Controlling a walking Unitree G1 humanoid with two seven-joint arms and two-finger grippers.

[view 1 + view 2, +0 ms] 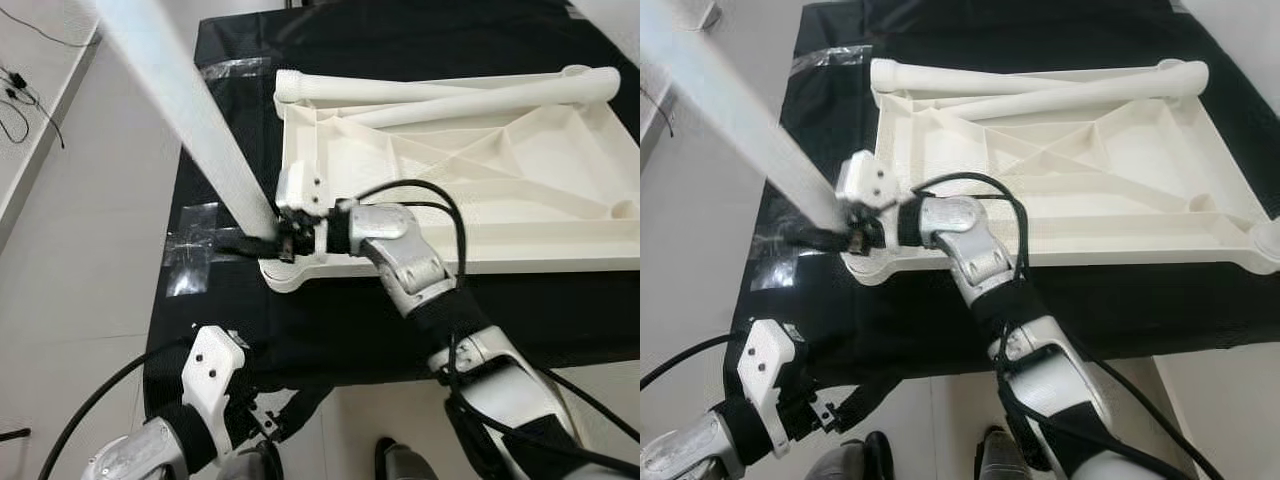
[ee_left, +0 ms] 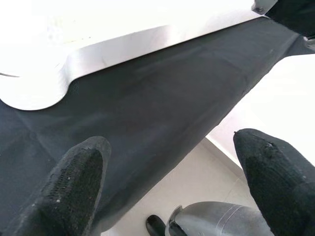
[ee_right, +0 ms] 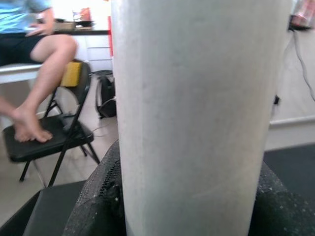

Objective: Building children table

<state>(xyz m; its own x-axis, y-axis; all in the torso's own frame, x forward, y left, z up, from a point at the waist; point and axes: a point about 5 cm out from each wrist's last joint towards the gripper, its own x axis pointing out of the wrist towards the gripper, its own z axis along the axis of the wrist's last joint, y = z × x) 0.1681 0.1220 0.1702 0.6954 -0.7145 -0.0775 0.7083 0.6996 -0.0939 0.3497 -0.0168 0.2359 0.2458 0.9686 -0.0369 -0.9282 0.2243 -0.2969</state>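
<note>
While no writing or labels can be read, the right gripper (image 1: 272, 243) is clamped on a white table leg (image 1: 180, 110) standing at the near left corner of an upturned white tabletop (image 1: 520, 215). It lies on a black cloth (image 1: 400, 40) over pale floor (image 1: 80, 250). Left gripper (image 2: 172, 182) hangs spread apart. A seated person (image 3: 37, 73) shows behind.

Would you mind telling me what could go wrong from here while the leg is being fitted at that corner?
1. The long white cylindrical table leg stands in the right tool, gripped near its bottom; its tall free end could tip or miss the corner socket.
2. The upturned white plastic tabletop lies on a black cloth and might slide under a push.
3. The left tool hangs open below the cloth's edge, steadying nothing.
</note>
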